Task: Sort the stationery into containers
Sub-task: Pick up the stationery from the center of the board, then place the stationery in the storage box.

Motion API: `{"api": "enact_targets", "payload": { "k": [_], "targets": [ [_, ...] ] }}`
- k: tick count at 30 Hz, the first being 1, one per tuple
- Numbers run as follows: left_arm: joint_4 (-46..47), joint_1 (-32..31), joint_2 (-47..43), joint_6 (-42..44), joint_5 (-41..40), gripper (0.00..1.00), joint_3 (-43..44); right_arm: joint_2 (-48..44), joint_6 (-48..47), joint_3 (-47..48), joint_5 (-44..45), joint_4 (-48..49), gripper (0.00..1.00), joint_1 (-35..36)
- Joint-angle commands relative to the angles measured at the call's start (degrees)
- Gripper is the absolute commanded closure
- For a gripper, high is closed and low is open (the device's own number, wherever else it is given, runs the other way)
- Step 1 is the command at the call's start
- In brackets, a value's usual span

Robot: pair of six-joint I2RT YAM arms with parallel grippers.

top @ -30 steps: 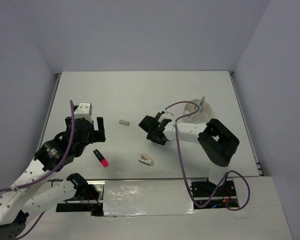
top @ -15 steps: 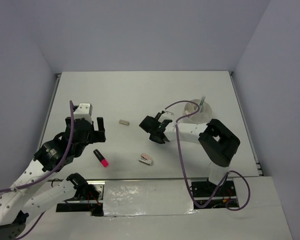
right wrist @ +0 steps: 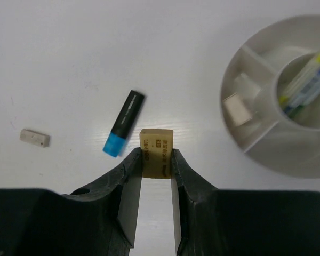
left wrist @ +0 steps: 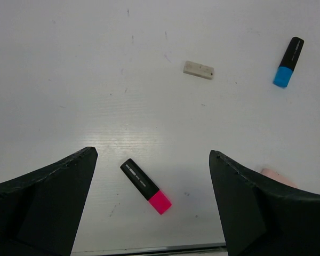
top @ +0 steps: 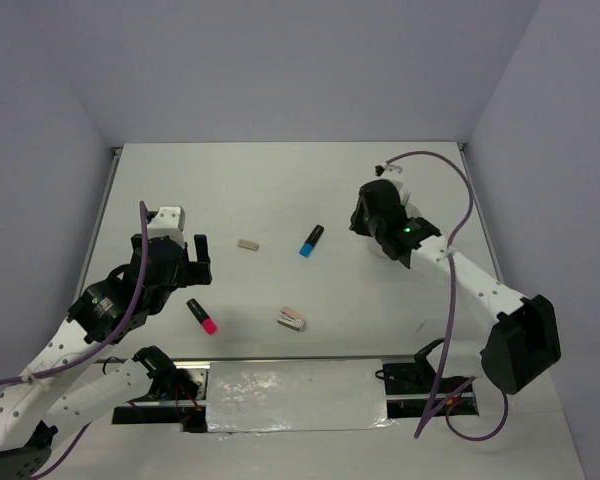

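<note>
Two markers lie diagonally on the white table (top: 280, 190): the blue-ended marker (top: 312, 241) points its blue end near-left, and the pink-ended highlighter (top: 202, 315) points near-right. The right gripper (right wrist: 156, 162) pinches a yellowish eraser (right wrist: 156, 152). Its wrist camera shows the divided white tub (right wrist: 269, 145), with pens (right wrist: 308, 74) in its centre. The left gripper (left wrist: 152, 154) hangs wide open over the highlighter. Pale grey walls enclose the table.

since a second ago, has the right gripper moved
Yes. The right gripper, shut on a tan eraser, has swung right and farther back, away from the small grey block it was near.
</note>
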Motion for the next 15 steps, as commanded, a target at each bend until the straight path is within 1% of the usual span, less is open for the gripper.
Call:
{"api": "enact_targets", "payload": {
  "k": [1,2,3,5,6,8,9,10,11,12,13,15],
  "targets": [
    [2.7,0.2,0.1,1.5,0.4,0.01,0.1,-5.8,-15.3,-1.2,-7.7,1.4,0.80,-5.9],
    [2.7,0.2,0.4,1.5,0.4,0.01,0.0,-7.6,-18.4,-1.2,-12.2,1.4,0.79,-7.8],
    [2.6,0.2,0.5,1.6,0.3,0.01,0.1,-8.0,-19.3,-0.4,-13.9,0.9,0.79,-12.0],
    [2.6,0.2,0.9,1.6,0.3,0.01,0.0,-7.6,-21.0,1.3,-16.8,0.0,0.77,-15.7],
    [2.7,0.2,0.9,1.5,0.4,0.01,0.0,-6.7,-21.0,4.2,-17.5,-1.9,0.77,-18.4],
    [2.7,0.2,1.0,1.6,0.5,0.01,0.0,-3.4,-18.6,7.9,-14.6,-5.9,0.77,-19.5],
    [2.8,0.2,0.9,1.6,0.5,0.01,-0.1,-2.2,-17.4,11.3,-10.0,-7.0,0.77,-19.8],
    [2.8,0.2,0.9,1.6,0.6,0.01,0.0,0.1,-13.8,12.9,-7.1,-8.4,0.77,-19.9],
    [2.9,0.2,0.8,1.6,0.5,0.01,0.0,1.1,-11.5,15.5,-4.6,-10.6,0.77,-19.9],
    [2.8,0.2,0.7,1.6,0.5,0.01,0.0,1.9,-9.4,16.2,-1.6,-11.0,0.77,-20.1],
    [2.7,0.2,0.6,1.6,0.5,0.01,0.0,2.9,-5.2,16.6,-0.8,-11.2,0.77,-20.0],
    [2.8,0.2,0.5,1.5,0.4,0.01,-0.1,3.4,0.6,15.7,-1.0,-9.2,0.78,-20.1]
  ]
}}
